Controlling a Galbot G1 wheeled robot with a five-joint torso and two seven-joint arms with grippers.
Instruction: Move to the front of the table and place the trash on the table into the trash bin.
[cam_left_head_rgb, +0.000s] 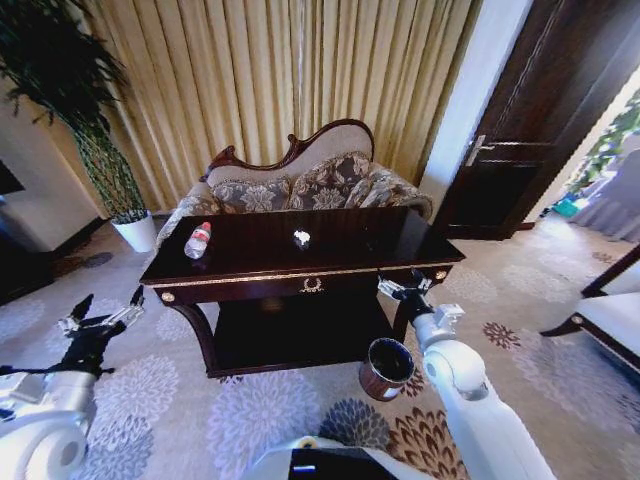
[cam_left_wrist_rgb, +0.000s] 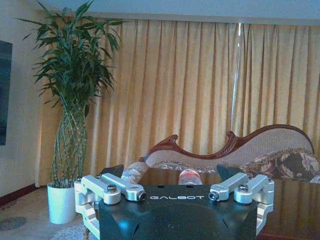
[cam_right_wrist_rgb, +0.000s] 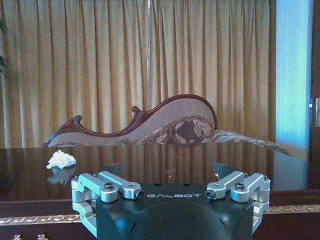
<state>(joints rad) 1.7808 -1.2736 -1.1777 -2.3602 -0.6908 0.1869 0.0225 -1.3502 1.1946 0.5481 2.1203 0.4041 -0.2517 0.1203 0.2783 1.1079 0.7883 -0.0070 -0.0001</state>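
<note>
Bottle (cam_left_head_rgb: 198, 240) on table (cam_left_head_rgb: 330, 262), seemingly beyond spread left gripper (cam_left_head_rgb: 103, 312) fingers (cam_left_head_rgb: 131, 306)

Sofa: a carved dark-wood settee (cam_left_head_rgb: 290, 165) with beige upholstery stands against the curtains, patterned cushions (cam_left_head_rgb: 330, 185) lined along its seat.
Curtains: gold pleated drapes (cam_left_head_rgb: 280, 70) cover the back wall from floor upward.
Plant: a tall bamboo-like plant (cam_left_wrist_rgb: 75, 75) with a braided stem rises from a white pot (cam_left_wrist_rgb: 61, 202) in the left corner.
Door: a dark wooden door (cam_left_head_rgb: 540, 110) with a metal handle (cam_left_head_rgb: 478, 150) is at the right.
Carpet: pale floor covering (cam_left_head_rgb: 230, 410) with large flower motifs.
Chair: part of a dark-framed seat (cam_left_head_rgb: 605, 310) at the right edge.
</note>
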